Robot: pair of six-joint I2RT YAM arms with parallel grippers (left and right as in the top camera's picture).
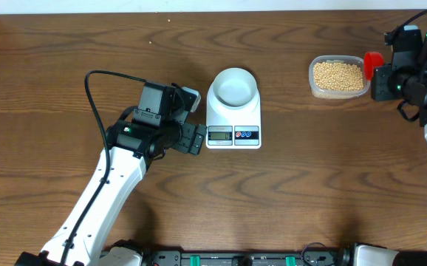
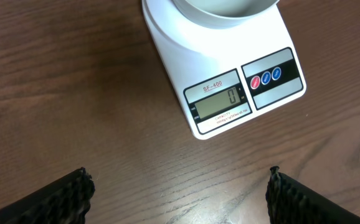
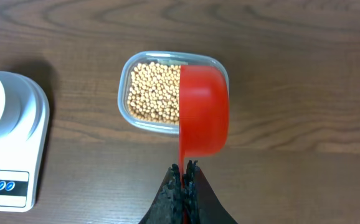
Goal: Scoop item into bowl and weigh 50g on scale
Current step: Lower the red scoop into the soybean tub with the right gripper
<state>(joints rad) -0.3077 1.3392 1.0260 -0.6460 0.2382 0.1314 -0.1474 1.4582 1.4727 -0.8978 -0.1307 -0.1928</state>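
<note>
Scale (image 1: 233, 118) long axis far-to-near, display toward near edge, left gripper (image 2: 179, 175) spread wide beside it, right gripper (image 3: 184, 171) pinching scoop (image 3: 203, 112) above beans (image 3: 152, 93)

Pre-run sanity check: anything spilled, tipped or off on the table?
Nothing stands out. The bowl sits upright and empty on the scale, which reads 0. The beans are all in the clear container, none seen on the table. The right gripper holds the red scoop over it.

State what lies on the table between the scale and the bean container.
Nothing: only bare wooden table separates the scale and the bean container, clearest in the overhead view.
</note>
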